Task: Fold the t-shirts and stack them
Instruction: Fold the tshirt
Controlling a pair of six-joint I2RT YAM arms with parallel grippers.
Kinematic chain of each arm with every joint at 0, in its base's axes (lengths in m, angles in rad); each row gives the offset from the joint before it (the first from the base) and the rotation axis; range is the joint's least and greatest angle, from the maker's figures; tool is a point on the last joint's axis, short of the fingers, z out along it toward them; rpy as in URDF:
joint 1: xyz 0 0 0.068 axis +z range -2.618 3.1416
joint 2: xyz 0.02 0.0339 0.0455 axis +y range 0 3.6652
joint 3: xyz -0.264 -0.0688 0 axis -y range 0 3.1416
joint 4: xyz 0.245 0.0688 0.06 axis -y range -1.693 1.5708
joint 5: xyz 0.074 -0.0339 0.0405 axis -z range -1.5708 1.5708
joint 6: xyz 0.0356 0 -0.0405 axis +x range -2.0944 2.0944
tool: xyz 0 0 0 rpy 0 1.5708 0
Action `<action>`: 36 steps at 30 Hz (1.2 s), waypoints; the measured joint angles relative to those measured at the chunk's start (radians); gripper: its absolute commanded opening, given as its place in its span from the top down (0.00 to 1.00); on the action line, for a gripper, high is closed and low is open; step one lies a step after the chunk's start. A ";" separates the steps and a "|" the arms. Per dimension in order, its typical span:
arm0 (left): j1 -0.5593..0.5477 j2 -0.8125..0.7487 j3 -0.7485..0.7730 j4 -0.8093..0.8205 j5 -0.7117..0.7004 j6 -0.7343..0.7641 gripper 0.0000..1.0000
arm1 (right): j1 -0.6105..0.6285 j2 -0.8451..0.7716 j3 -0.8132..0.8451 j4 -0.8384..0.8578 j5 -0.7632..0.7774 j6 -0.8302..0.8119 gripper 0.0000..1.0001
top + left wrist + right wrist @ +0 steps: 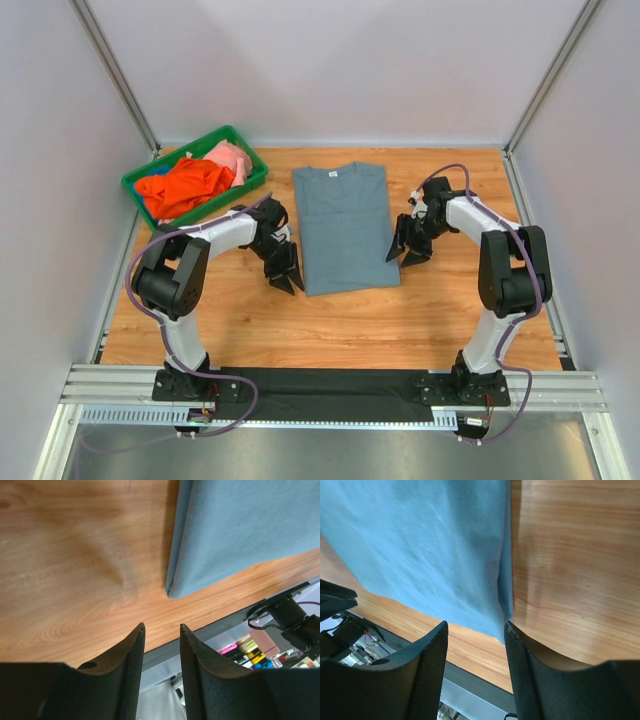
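Note:
A slate grey-blue t-shirt [345, 225] lies flat in the middle of the wooden table, folded into a long rectangle with its white neck label at the far end. My left gripper [285, 272] hovers just off the shirt's near left corner, open, with nothing between its fingers. In the left wrist view that gripper [161, 627] is beside the shirt's corner [240, 530]. My right gripper [405, 252] is at the shirt's right edge, open. In the right wrist view the gripper [475, 627] is empty, and the shirt's [420, 545] near corner sits next to its right fingertip.
A green plastic bin [256, 165] stands at the far left and holds a bright orange t-shirt [185, 185] and a pale pink one [232, 158]. White walls and metal posts enclose the table. A black strip and rail run along the near edge.

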 measured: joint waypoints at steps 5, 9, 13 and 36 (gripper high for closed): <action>0.003 -0.009 -0.046 0.103 0.024 -0.005 0.58 | -0.001 0.000 -0.042 0.029 0.000 -0.010 0.53; 0.003 -0.014 -0.097 0.192 0.050 -0.016 0.59 | -0.001 0.000 -0.083 0.055 -0.007 -0.010 0.57; 0.003 -0.014 -0.115 0.232 0.060 -0.019 0.60 | -0.001 0.000 -0.107 0.063 -0.008 -0.010 0.58; -0.018 -0.031 -0.124 0.283 0.041 -0.047 1.00 | -0.001 -0.022 -0.150 0.114 -0.039 0.031 1.00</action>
